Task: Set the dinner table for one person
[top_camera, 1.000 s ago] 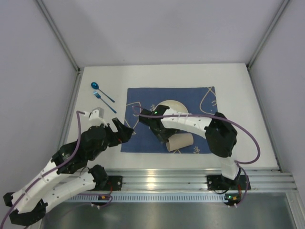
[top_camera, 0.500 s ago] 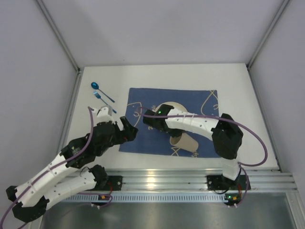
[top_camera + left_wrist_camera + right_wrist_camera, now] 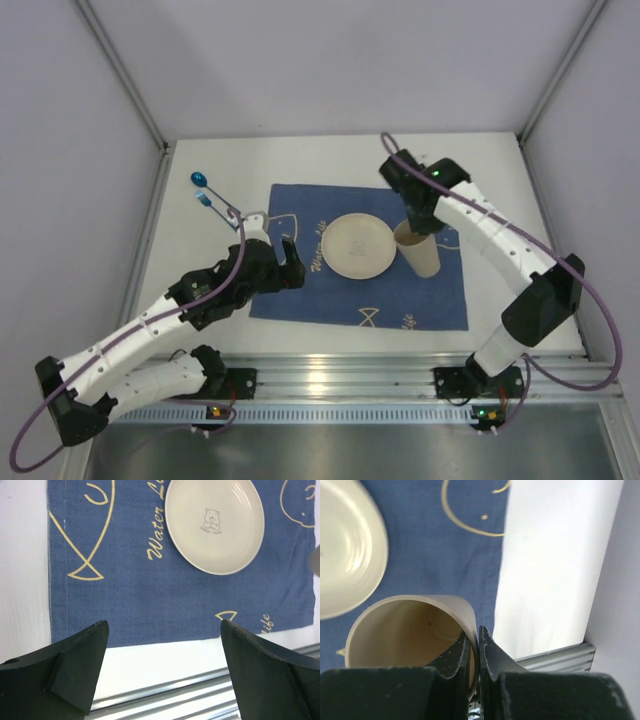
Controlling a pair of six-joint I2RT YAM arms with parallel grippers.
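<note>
Up on the white desk (image 3: 300,160), boxed by grey panels (image 3: 330,60) on three sides, a blue fish-print mat (image 3: 330,300) lies across the middle, close to the front rail (image 3: 340,375). A cream plate (image 3: 358,246) sits centre-mat and a tan cup (image 3: 424,255) is just to its right, with the right pincer (image 3: 413,226) clamped on that cup's rim. Its wrist view shows one finger inside the lip, one outside. The cup hangs lifted off the cloth. Over the mat's left part hovers the left pincer (image 3: 290,265), jaws wide apart. Its own camera picks out a little bear (image 3: 212,517) printed on the plate and cream lettering on the cloth, which the overhead view blurs. Overhead alone gives us a blue spoon (image 3: 199,179) and a fork (image 3: 207,200) on bare desk at the far left, near the wall post (image 3: 150,120). Bare white strips run along the mat's far, left and right sides, and a thinner one separates its near edge from the rail.
</note>
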